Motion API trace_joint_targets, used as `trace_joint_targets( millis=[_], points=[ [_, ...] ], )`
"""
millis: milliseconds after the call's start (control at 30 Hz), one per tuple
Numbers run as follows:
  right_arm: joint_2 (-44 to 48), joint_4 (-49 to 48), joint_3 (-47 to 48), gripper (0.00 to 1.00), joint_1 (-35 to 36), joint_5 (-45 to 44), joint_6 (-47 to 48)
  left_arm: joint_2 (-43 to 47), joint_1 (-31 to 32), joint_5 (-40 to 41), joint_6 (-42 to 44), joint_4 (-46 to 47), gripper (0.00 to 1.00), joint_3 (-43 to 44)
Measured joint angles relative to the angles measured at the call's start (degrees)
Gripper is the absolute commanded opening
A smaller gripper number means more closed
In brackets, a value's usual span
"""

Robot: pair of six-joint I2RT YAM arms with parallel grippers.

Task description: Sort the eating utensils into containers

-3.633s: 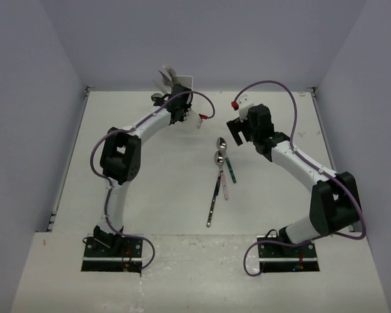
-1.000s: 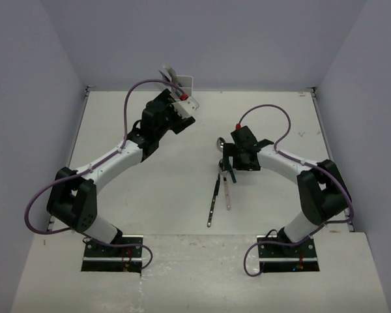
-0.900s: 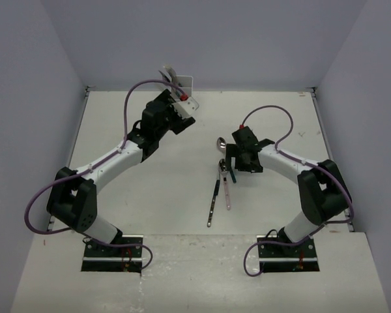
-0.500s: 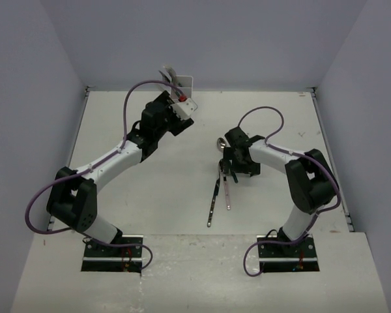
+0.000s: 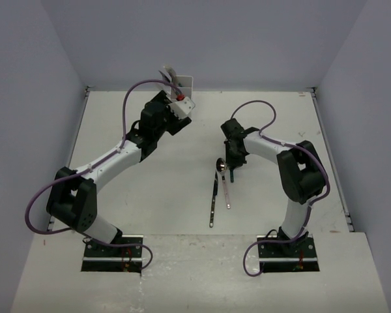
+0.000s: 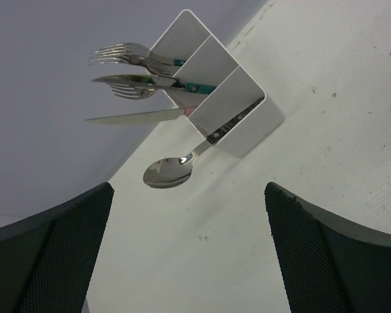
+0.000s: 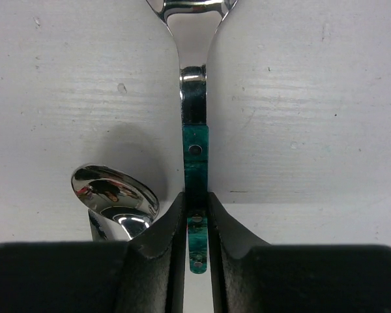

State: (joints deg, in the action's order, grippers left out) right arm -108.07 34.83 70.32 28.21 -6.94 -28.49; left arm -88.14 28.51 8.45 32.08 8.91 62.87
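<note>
My right gripper (image 7: 196, 199) is shut on the teal handle of a spoon (image 7: 195, 149) that lies flat on the table, its bowl pointing away from the wrist. A second spoon bowl (image 7: 114, 192) lies just left of the fingers. From above, the right gripper (image 5: 232, 168) is down at the middle of the table, beside a pink-handled spoon (image 5: 226, 190) and a black-handled utensil (image 5: 213, 205). The white container (image 6: 229, 107) at the back wall holds forks (image 6: 120, 53), a knife (image 6: 133, 117) and a spoon (image 6: 171, 171). My left gripper (image 6: 189, 261) hangs open in front of it, holding nothing.
The table is walled on the left, right and back. The container (image 5: 181, 82) stands against the back wall, with the left gripper (image 5: 182, 107) just in front of it. The arm bases sit at the near edge.
The right gripper has closed on the teal spoon handle, and its arm has swung inward over the utensils. The left arm has moved and risen, and its gripper has opened.
</note>
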Motion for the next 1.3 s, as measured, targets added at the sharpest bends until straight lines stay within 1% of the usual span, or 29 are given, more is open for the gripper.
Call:
trace_joint_targets(
  millis=[33, 67, 200, 367, 533, 600, 667, 733, 833, 933, 1000, 1067, 1133, 1200, 1300],
  points=[
    [0.1, -0.2, -0.1, 0.01, -0.2, 0.6, 0.4, 0.0, 0.0, 0.2, 0.0, 0.0, 1.0, 0.0],
    [0.2, -0.5, -0.3, 0.0, -0.3, 1.0, 0.8, 0.0, 0.0, 0.3, -0.1, -0.1, 1.0, 0.0],
    [1.7, -3.0, -2.3, 0.0, -0.6, 2.2, 3.8, 0.1, 0.0, 1.2, -1.3, 0.0, 1.0, 0.0],
    [4.4, -10.1, -5.0, 0.0, -0.6, 2.3, 9.0, 0.1, -0.4, 2.6, -4.7, 0.0, 1.0, 0.0],
    [6.1, -21.1, -3.3, 0.0, -0.9, 4.5, 18.1, 1.0, -2.2, 3.8, -9.1, 0.0, 1.0, -0.1],
    [5.7, -26.1, -0.8, 0.0, -0.9, 6.8, 22.5, 2.0, -3.8, 3.7, -11.5, 0.0, 1.0, -0.4],
    [4.6, -32.9, 2.3, 0.0, -1.0, 11.0, 26.7, 3.0, -6.3, 3.0, -14.3, 0.0, 1.0, -0.5],
    [1.9, -41.3, 6.2, 0.0, -1.0, 16.0, 31.1, 3.8, -9.2, 2.1, -17.0, 0.0, 1.0, -0.5],
    [-5.1, -52.5, 14.4, 0.0, -1.2, 23.7, 35.5, 4.1, -12.9, 1.8, -19.7, -0.2, 1.0, -0.5],
    [-15.3, -59.1, 26.5, 0.0, -1.7, 31.5, 37.1, 4.1, -14.1, 2.1, -20.7, -1.0, 1.0, -0.5],
    [-21.4, -61.7, 33.3, 0.0, -2.3, 34.9, 37.3, 4.1, -14.1, 2.1, -20.7, -1.1, 1.0, -0.5],
    [-27.0, -64.1, 39.2, 0.0, -2.8, 37.3, 36.8, 4.2, -14.1, 2.2, -20.6, -1.1, 1.0, -0.5],
    [-30.9, -65.9, 42.8, 0.0, -3.1, 38.6, 34.9, 4.2, -14.1, 2.5, -20.5, -1.2, 1.0, -0.5],
    [-35.0, -68.1, 46.9, 0.01, -3.2, 39.0, 31.5, 4.2, -14.1, 2.8, -20.5, -1.2, 1.0, -0.5],
    [-38.5, -70.4, 50.8, 0.02, -3.2, 38.1, 25.0, 4.2, -14.3, 3.0, -20.5, -1.2, 1.0, -0.5]
  ],
)
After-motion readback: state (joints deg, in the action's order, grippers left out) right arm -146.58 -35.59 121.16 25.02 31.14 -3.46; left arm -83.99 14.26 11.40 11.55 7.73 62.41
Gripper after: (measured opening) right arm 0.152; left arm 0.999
